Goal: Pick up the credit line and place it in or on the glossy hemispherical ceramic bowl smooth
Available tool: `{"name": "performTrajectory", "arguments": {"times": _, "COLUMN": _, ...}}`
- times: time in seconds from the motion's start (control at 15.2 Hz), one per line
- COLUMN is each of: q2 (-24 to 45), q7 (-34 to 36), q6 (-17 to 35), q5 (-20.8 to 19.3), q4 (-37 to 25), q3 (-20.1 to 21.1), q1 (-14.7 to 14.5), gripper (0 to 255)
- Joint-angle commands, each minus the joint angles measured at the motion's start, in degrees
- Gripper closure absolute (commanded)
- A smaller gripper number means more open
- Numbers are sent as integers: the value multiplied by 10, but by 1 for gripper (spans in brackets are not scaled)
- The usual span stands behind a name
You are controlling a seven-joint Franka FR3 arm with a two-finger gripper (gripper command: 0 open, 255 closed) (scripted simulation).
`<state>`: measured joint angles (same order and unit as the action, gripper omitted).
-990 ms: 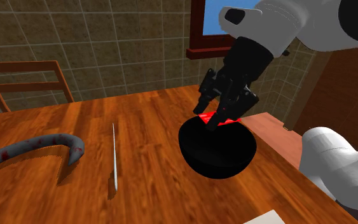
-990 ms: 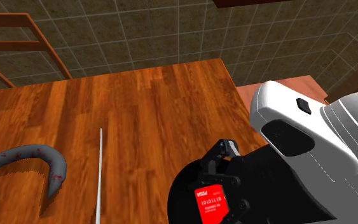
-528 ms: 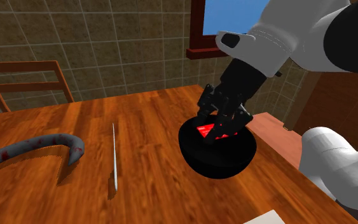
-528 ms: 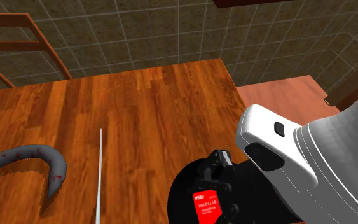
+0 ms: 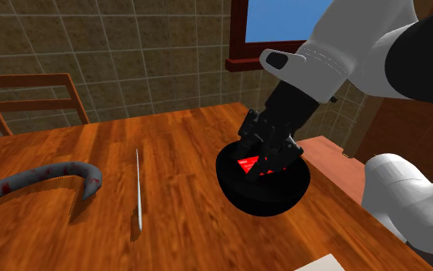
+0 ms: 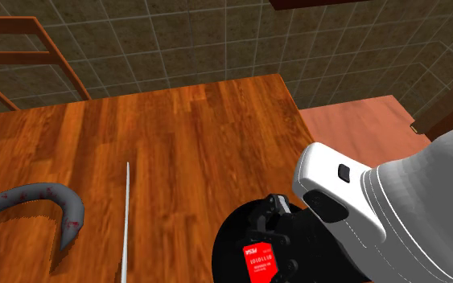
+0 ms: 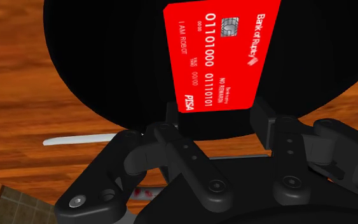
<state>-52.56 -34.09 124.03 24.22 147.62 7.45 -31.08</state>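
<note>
A glossy black hemispherical bowl stands on the wooden table near its edge at the shoulder view's right. My black gripper reaches down into the bowl's mouth. It is shut on a red credit card, which sits low inside the bowl. In the wrist view the card lies face up with white digits against the bowl's black inside, and my gripper clasps its near end. From the second exterior view the card shows inside the bowl, under the arm.
A thin white blade lies on the table beside the bowl. Farther off is a grey curved object with red stains. A wooden chair stands behind the table. A lower reddish surface adjoins the table past the bowl.
My gripper has lowered with the red card from above the bowl's rim down into the bowl. The blade and the grey object have not moved.
</note>
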Motion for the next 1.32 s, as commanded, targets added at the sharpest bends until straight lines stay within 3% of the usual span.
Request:
{"name": "performTrajectory", "arguments": {"times": 0.0, "q2": 0, "q7": 0, "q6": 0, "q5": 0, "q4": 0, "q3": 0, "q1": 0, "gripper": 255}}
{"name": "performTrajectory", "arguments": {"times": 0.07, "q2": 0, "q7": 0, "q6": 0, "q5": 0, "q4": 0, "q3": 0, "q1": 0, "gripper": 255}}
{"name": "performTrajectory", "arguments": {"times": 0.13, "q2": 0, "q7": 0, "q6": 0, "q5": 0, "q4": 0, "q3": 0, "q1": 0, "gripper": 0}}
{"name": "performTrajectory", "arguments": {"times": 0.46, "q2": 0, "q7": 0, "q6": 0, "q5": 0, "q4": 0, "q3": 0, "q1": 0, "gripper": 0}}
{"name": "performTrajectory", "arguments": {"times": 0.73, "q2": -33, "q7": 7, "q6": -81, "q5": -22, "q4": -44, "q3": -24, "q1": 9, "gripper": 0}}
{"name": "performTrajectory", "arguments": {"times": 1.25, "q2": -33, "q7": 8, "q6": -81, "q5": -22, "q4": -44, "q3": -24, "q1": 9, "gripper": 0}}
